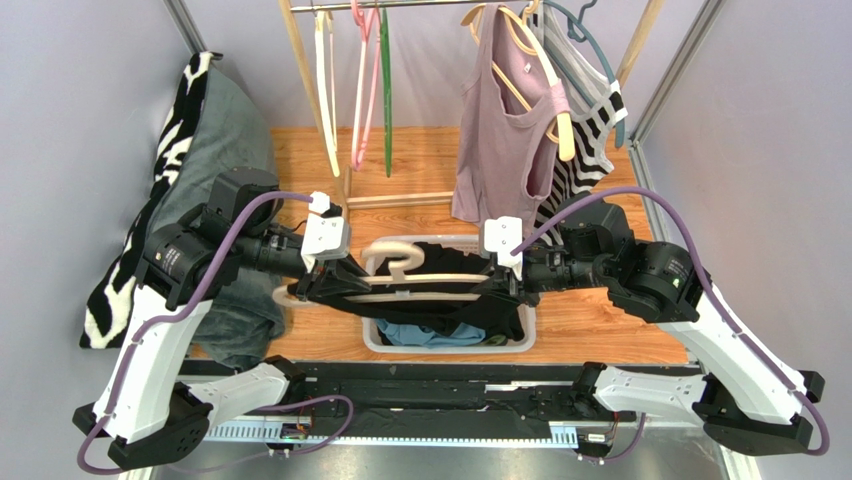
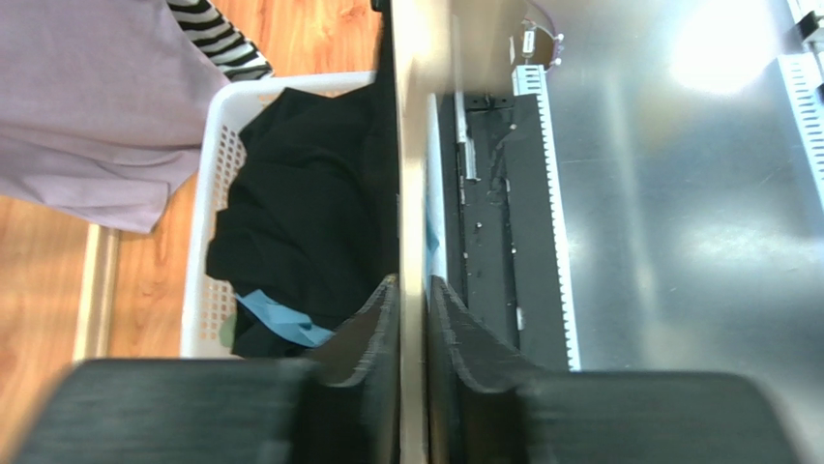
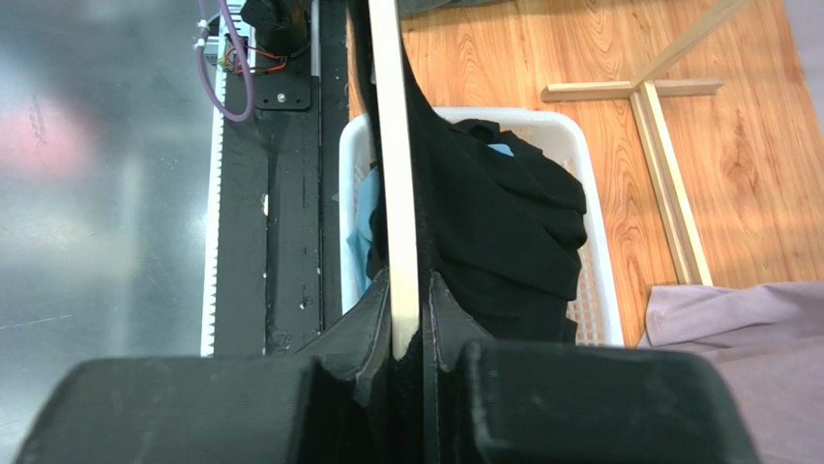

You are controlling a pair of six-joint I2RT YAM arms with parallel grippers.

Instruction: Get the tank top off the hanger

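Note:
A cream hanger [image 1: 400, 280] carries a black tank top [image 1: 450, 262] and is held level over a white basket [image 1: 372, 340]. My left gripper [image 1: 318, 278] is shut on the hanger's left end, seen as a pale bar [image 2: 414, 145] between my fingers in the left wrist view [image 2: 414, 290]. My right gripper [image 1: 505, 280] is shut on the hanger's right end [image 3: 392, 174] together with black fabric [image 3: 493, 222] in the right wrist view [image 3: 406, 290]. The tank top hangs down into the basket [image 2: 218, 145].
The basket holds a blue cloth [image 1: 430, 333]. A clothes rack behind it carries a mauve tank top [image 1: 500, 130], a striped garment [image 1: 590, 120] and empty hangers [image 1: 365, 90]. A grey blanket [image 1: 225, 130] and a black-and-white cushion [image 1: 170, 150] lie at the left.

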